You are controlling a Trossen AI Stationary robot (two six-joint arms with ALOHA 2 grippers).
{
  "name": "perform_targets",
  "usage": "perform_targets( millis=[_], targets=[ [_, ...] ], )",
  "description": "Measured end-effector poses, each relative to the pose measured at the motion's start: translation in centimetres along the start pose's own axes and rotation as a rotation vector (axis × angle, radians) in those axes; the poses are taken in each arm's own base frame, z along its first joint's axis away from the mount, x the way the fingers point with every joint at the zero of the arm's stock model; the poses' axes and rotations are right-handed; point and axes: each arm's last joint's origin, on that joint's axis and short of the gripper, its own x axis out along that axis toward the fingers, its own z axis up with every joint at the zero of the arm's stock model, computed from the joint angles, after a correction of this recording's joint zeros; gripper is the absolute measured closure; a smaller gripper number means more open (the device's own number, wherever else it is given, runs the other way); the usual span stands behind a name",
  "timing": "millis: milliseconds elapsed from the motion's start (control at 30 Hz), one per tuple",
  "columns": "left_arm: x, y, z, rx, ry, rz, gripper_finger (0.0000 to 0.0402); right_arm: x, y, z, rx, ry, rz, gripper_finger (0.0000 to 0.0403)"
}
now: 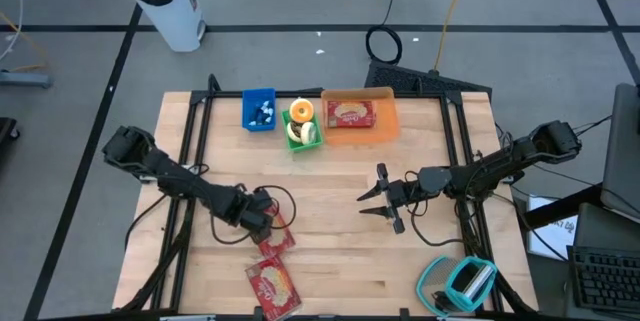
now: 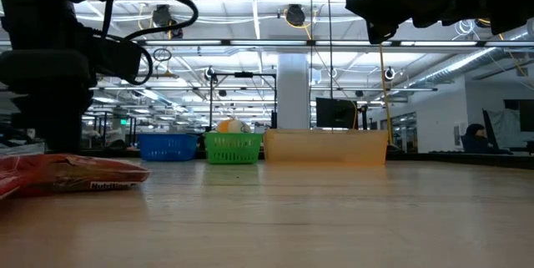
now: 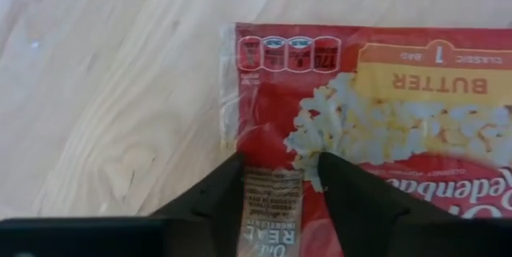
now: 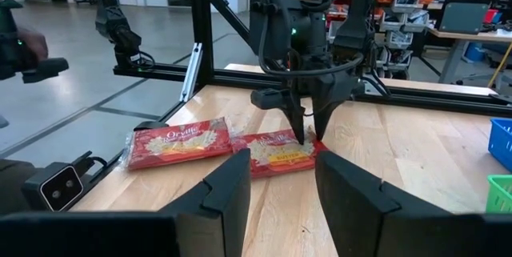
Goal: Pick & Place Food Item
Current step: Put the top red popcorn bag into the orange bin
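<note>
The popcorn bag (image 1: 275,243) lies flat on the counter (image 1: 330,241), near the front on the left side. The left tool (image 1: 262,223) is down at one end of it. Its two fingers (image 3: 216,201) stand a little apart, one on each side of the bag's edge, so the bag is not lifted yet. A second bag (image 1: 273,286) lies just beside it. One bag sits in the orange bin (image 1: 385,121) at the back already. The right tool (image 1: 378,201) waits over the middle, spread and holding nothing
</note>
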Motion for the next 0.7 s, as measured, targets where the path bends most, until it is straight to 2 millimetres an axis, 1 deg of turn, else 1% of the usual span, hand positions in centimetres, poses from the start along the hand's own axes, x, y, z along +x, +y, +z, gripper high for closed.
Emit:
perform_targets(
  millis=[100, 300, 333, 467, 533, 600, 700],
  targets=[
    [0.1, 0.1, 0.3, 0.019, -0.005, -0.007, 0.0283, 0.0, 0.0, 0.0, 0.0, 0.0, 0.0, 0.0273],
    [0.2, 0.5, 0.8, 0.068, -0.057, 0.045, 0.0386, 0.0, 0.0, 0.0, 0.0, 0.0, 0.0, 0.0273],
    [0.2, 0.7, 0.9, 0.072, -0.067, 0.059, 0.0393, 0.0, 0.0, 0.0, 0.0, 0.0, 0.0, 0.0273],
    [0.2, 1.2, 1.5, 0.091, -0.128, 0.12, 0.0398, 0.0, 0.0, 0.0, 0.0, 0.0, 0.0, 0.0273],
    [-0.1, 1.4, 1.9, 0.1, -0.167, 0.145, 0.0399, 0.0, 0.0, 0.0, 0.0, 0.0, -0.002, 0.0273],
    [-0.8, 1.3, 2.5, 0.14, -0.215, 0.154, 0.04, 0.0, 0.0, 0.0, 0.0, 0.0, -0.002, 0.0273],
    [-2.4, 0.5, 3.7, 0.213, -0.303, 0.157, 0.04, 0.0, 0.0, 0.0, 0.0, 0.0, -0.003, 0.0273]
  ],
)
